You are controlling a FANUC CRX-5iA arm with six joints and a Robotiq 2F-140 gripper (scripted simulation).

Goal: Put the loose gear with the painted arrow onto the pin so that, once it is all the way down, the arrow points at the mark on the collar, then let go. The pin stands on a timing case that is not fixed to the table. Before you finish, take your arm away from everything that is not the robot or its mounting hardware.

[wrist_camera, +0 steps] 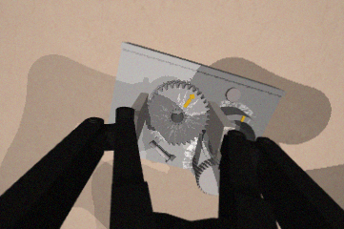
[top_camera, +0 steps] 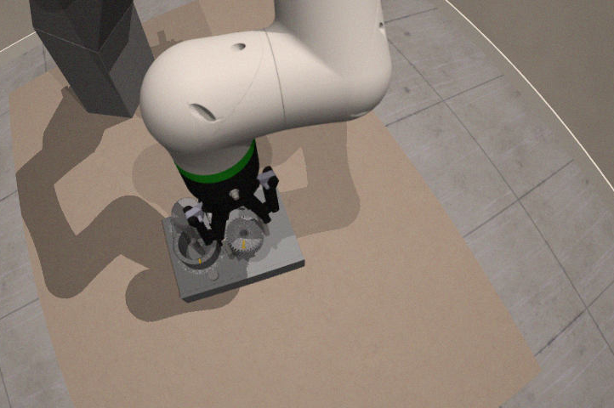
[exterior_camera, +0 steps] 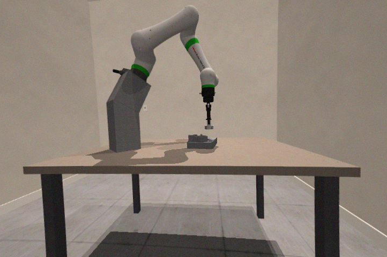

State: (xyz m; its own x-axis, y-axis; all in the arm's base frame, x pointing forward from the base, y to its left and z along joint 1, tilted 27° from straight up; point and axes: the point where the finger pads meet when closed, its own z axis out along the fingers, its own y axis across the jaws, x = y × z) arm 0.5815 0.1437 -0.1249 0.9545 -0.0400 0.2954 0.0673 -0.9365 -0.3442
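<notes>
My gripper point(top_camera: 240, 224) is shut on the loose gear point(top_camera: 242, 239), a toothed grey disc with an orange arrow on its face. In the side view the gear point(exterior_camera: 206, 127) hangs a little above the grey timing case point(exterior_camera: 201, 141). In the wrist view the gear point(wrist_camera: 177, 116) sits between my fingers, and its arrow points up and to the right. The collar point(top_camera: 196, 249) with its orange mark point(top_camera: 199, 260) lies on the case to the left of the gear. It also shows in the wrist view point(wrist_camera: 238, 119), to the right of the gear. The pin shows plainly there, below the gear.
The timing case point(top_camera: 233, 250) lies flat on the tan table. A fixed gear point(top_camera: 184, 209) stands at its far left corner, behind the collar. The dark robot pedestal point(top_camera: 88, 53) stands at the table's back left.
</notes>
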